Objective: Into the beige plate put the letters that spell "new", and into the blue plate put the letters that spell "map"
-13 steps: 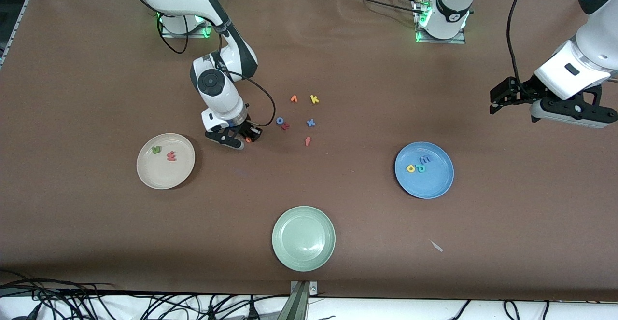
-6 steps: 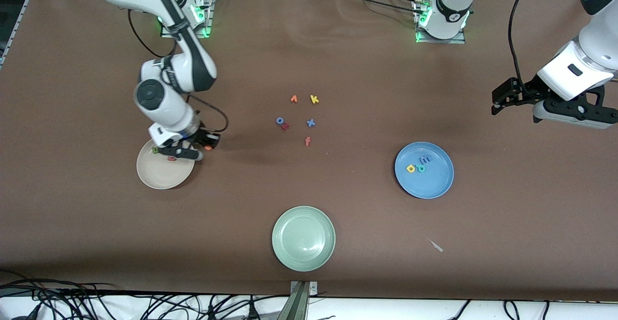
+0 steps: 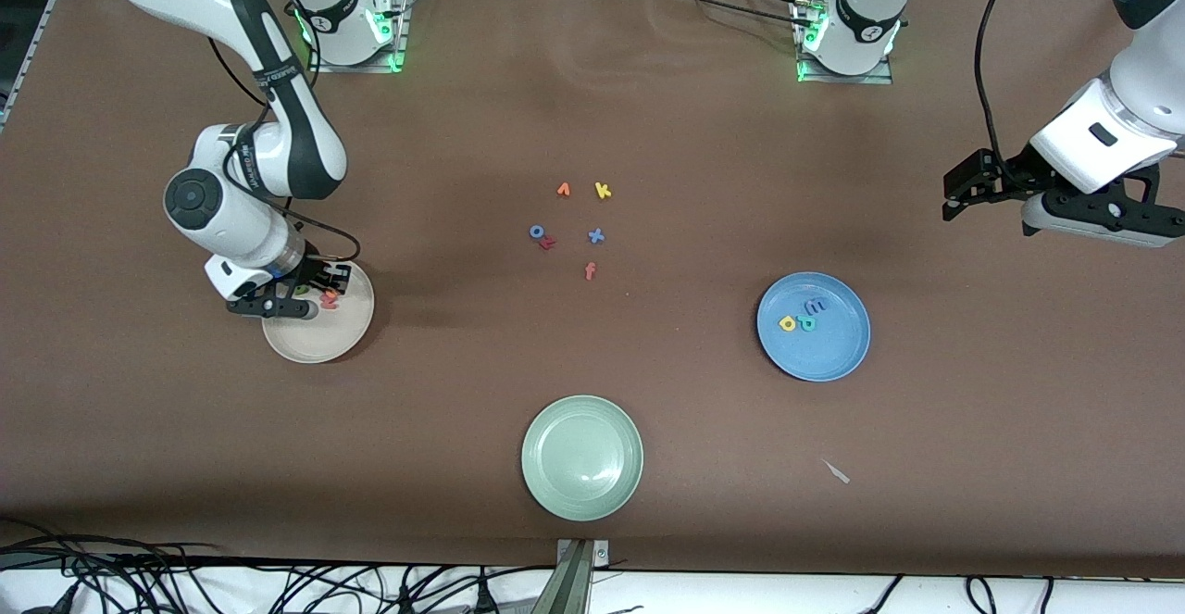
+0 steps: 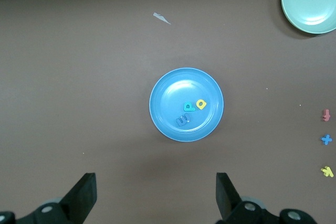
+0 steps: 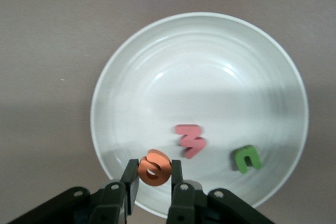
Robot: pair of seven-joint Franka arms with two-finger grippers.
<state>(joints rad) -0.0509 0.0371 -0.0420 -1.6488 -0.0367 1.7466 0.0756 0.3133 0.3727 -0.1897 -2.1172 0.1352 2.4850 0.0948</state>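
Wide bare table is seen around the beige plate (image 3: 319, 336) at the frame's left and the blue plate (image 3: 814, 326) at its right, where the m, a and p (image 3: 804, 316) lie. The orange e (image 5: 154, 167) is pinched between the right gripper's (image 5: 154, 178) jaws over the beige plate's rim, beside the salmon w (image 5: 191, 140) and green n (image 5: 247, 158). The left gripper (image 4: 156, 195) is held spread at the frame's right edge, waiting.

High front view, two downward wrist views

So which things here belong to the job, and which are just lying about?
Job: right gripper over beige plate, shut on orange e; w and n in it; blue plate holding m, a, p.
Lying about: green plate; loose letters mid-table. Left gripper waits open.
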